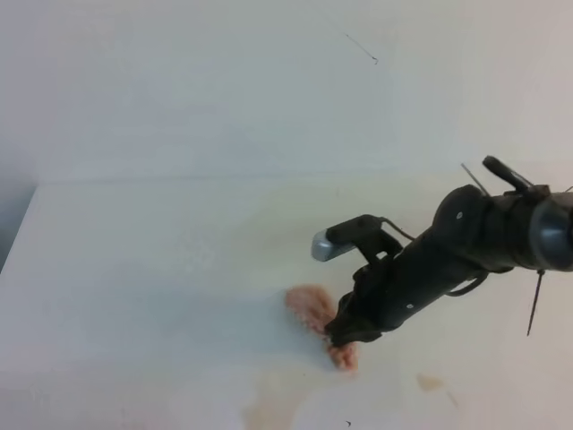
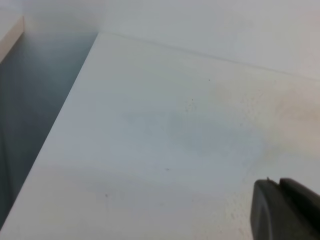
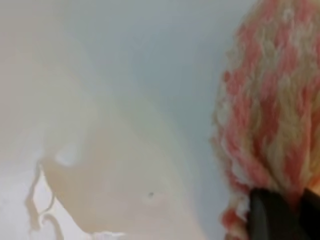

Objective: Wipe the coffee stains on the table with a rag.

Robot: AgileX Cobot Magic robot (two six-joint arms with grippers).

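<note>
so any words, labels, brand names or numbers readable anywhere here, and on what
None can be read in any view.
The table is plain, with only the coffee stains on it.
The rag shows pink-and-white stripes, no tag or print.
The right gripper, shut on the rag, has a black unmarked housing.
The left gripper's dark corner is unmarked too.

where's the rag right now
In the exterior high view the rag lies on the table right of centre near the front, pinched in the right pincer, with a coffee stain just in front.
</note>
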